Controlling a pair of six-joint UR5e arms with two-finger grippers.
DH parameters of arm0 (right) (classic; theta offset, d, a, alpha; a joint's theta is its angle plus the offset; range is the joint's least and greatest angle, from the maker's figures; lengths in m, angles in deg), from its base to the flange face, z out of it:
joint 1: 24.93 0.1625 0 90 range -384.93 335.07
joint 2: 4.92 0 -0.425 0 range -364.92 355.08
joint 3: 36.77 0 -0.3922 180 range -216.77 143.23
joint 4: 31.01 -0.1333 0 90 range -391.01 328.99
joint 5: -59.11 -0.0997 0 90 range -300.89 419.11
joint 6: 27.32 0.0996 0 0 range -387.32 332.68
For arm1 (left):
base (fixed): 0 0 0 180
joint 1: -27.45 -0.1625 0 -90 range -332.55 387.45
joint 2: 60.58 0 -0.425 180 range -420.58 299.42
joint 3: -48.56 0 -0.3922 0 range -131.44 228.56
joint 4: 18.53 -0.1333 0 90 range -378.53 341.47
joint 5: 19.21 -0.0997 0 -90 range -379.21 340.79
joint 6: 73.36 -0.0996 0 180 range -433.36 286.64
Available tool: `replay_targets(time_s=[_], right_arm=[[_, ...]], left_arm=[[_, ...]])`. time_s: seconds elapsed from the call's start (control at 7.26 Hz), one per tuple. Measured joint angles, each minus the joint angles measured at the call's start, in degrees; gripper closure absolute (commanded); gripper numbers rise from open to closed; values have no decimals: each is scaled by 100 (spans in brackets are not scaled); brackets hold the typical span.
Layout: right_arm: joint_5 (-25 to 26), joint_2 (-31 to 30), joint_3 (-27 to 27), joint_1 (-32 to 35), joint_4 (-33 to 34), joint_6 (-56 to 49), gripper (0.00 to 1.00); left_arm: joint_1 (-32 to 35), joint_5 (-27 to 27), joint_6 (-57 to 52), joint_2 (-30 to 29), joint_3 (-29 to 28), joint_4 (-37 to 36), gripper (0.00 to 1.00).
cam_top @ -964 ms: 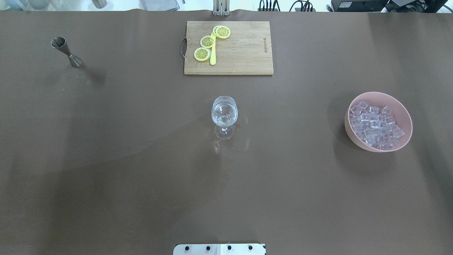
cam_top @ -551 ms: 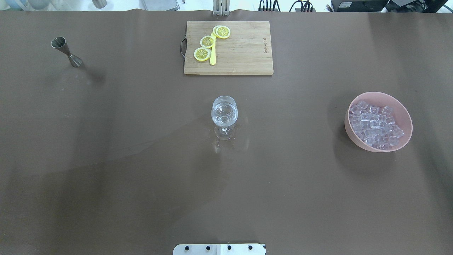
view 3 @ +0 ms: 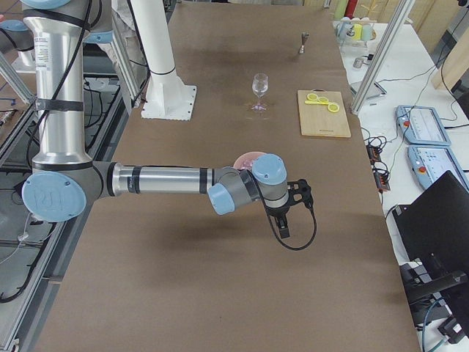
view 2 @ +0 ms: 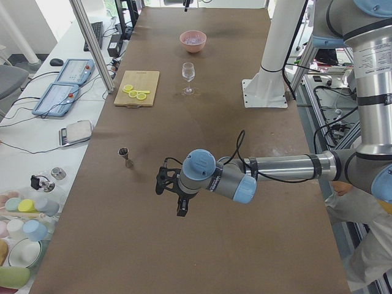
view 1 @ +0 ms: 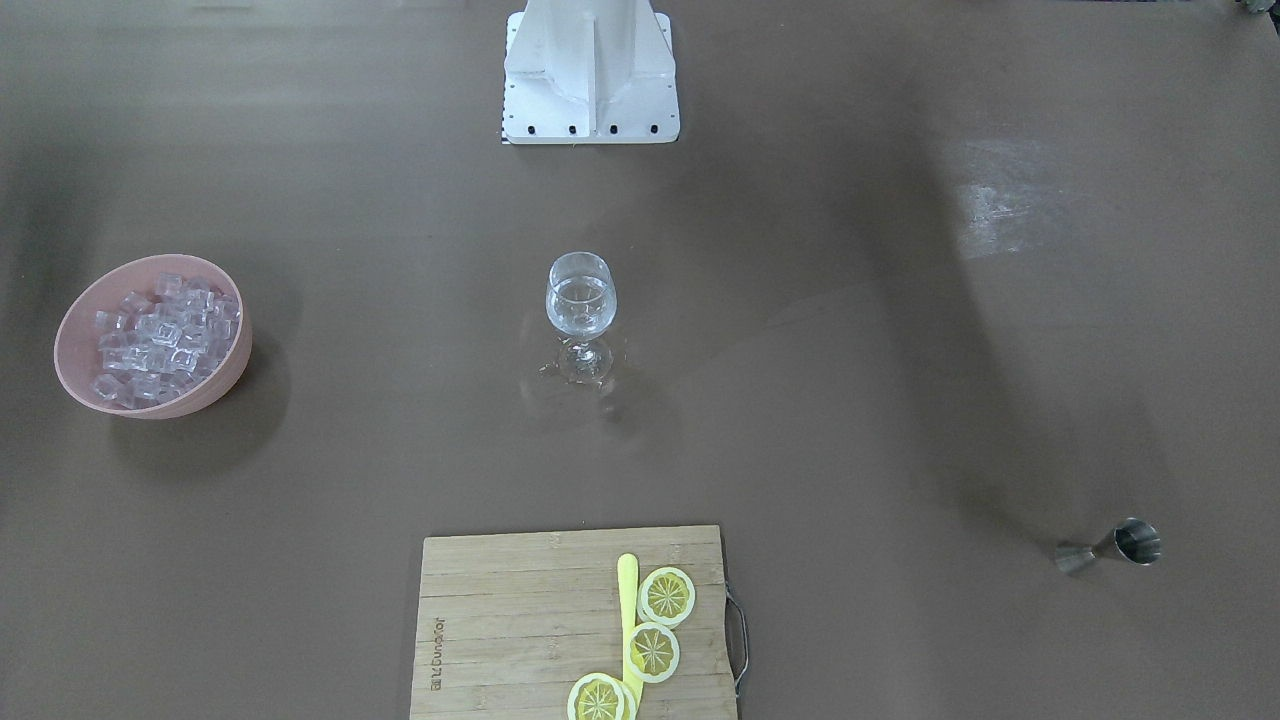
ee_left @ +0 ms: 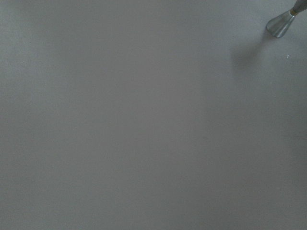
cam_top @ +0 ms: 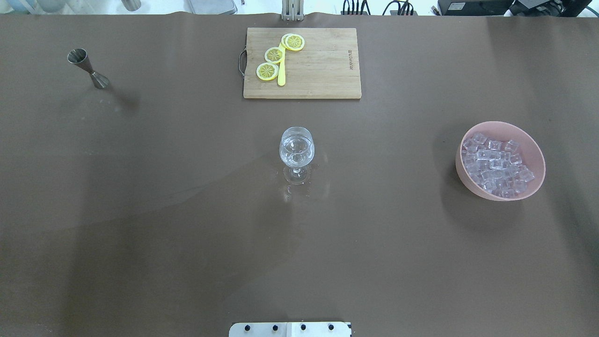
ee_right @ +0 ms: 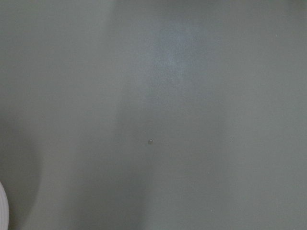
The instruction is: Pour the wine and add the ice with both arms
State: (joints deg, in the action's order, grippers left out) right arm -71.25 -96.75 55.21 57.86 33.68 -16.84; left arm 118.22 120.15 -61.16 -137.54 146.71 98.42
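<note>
The ice (cam_top: 497, 164), near the right tool (view 3: 284, 228), is light and slippery; hold one cube by its flat sides. I cannot tell how wide the tool is.

- Left gripper (view 2: 165, 182) and right gripper (view 3: 299, 193): seen only from the bench ends, but the jaws are open.
- Pink bowl (view 3: 246, 157), by the right edge: mostly hidden behind the right arm (view 3: 161, 178).
- Ice (view 2: 193, 39): too small from the left end to resolve as cubes.
- Jigger (ee_left: 283, 23), near the far left corner: cut off by the left wrist frame.
- Cutting board (view 1: 520, 620), at the far edge, and lowest lemon slice (view 1: 598, 698): cropped in the front view.
- Wine (view 1: 580, 305): barely distinguishable inside the glass (view 1: 581, 320).
</note>
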Motion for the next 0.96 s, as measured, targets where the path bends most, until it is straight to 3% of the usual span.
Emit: replay_targets(time_s=[0.41, 0.69, 0.96], right_arm=[[-29, 20, 39, -21, -7, 9, 0], [-53, 24, 18, -50, -120, 15, 0], [-58, 25, -9, -83, -213, 16, 0]], left_arm=[[-119, -51, 458, -627, -203, 577, 2], [-381, -631, 1041, -1141, -789, 1546, 3], [-1052, -1341, 1815, -1570, -1345, 2542, 3]])
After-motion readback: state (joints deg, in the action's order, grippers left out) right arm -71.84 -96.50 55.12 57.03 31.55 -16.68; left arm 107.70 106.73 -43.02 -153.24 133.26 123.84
